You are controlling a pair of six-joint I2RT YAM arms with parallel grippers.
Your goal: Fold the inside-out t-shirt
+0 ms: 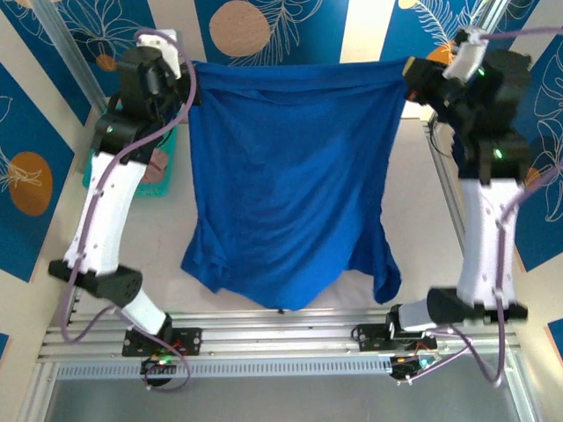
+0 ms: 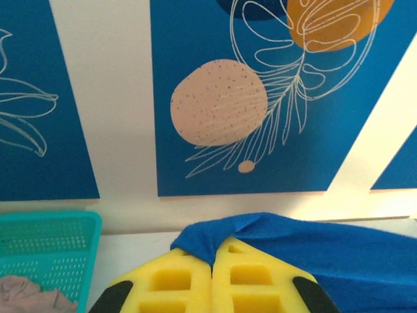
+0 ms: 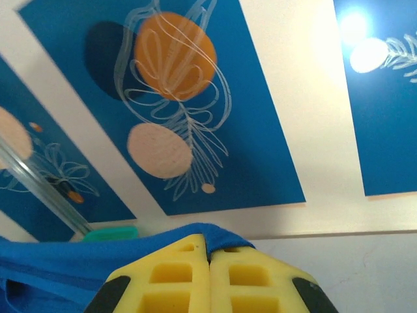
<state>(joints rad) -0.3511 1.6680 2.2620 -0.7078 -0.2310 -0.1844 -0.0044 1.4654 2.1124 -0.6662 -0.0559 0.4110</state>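
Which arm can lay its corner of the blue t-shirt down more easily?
Probably the right gripper: both pinch the blue fabric t-shirt's top edge, but a teal plastic basket sits beside the left gripper.

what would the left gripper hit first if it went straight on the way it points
Past the t-shirt edge pinched in the left gripper, probably the patterned back wall; the way there looks free, though depth is unclear.

Teal basket (image 2: 45, 218) just left of shirt (image 1: 290, 176)
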